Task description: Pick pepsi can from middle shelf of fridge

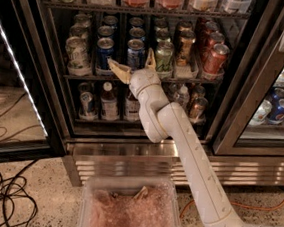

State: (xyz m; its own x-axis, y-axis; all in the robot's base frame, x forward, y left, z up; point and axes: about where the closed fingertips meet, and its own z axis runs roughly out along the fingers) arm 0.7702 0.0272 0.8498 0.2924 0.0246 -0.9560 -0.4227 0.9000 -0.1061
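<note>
Middle shelf (85, 76): can rows (184, 47), pepsi can (136, 48); end effector (130, 57) at front edge.

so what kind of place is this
Likely a shop or canteen drinks corner: a tall black-framed glass-door fridge, rows of soda cans on its thin dark middle shelf, where the cream two-finger gripper hovers open.

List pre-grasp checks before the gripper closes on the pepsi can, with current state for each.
1. Gripper open, at the middle shelf front: ok.
2. Fingers straddle the pepsi can: ok in this view; whether they reach deep enough, cannot tell.
3. Upper finger apart from the green-silver can: cannot tell, they overlap in view.
4. Pepsi can upright in the front row: ok.
5. Fridge doorway open in front of the shelf: ok.
</note>
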